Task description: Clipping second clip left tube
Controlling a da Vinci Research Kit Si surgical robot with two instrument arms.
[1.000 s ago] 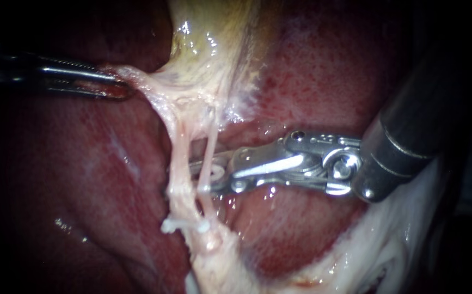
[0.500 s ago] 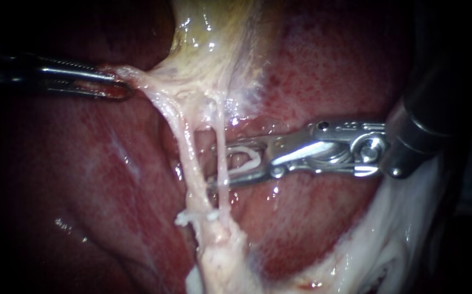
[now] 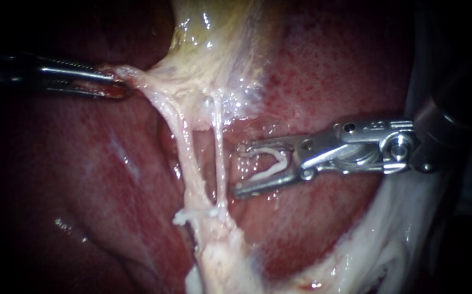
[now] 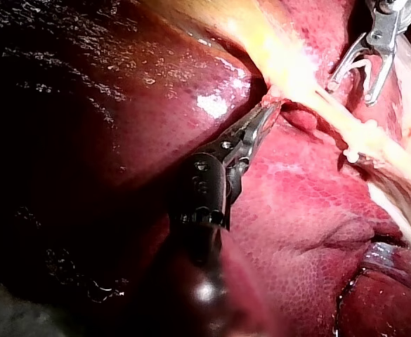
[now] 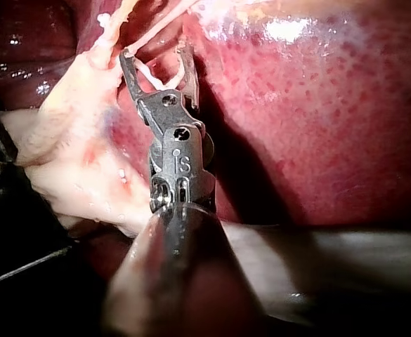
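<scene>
Left tube (image 3: 188,158) stands taut between gallbladder (image 3: 214,43) and placed clip (image 3: 195,215), stretched by the left instrument (image 3: 118,84), jaws clamped on the gallbladder. The right instrument (image 3: 240,170), jaws spread wide holding a loaded clip (image 3: 283,160), waits beside the right tube (image 3: 219,158), seemingly lining up its bite.

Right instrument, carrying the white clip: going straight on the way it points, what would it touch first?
Probably the right tube, the thin strand just ahead of the right instrument and its white clip; the left tube lies beyond. Depth is unclear, so it might miss.
</scene>
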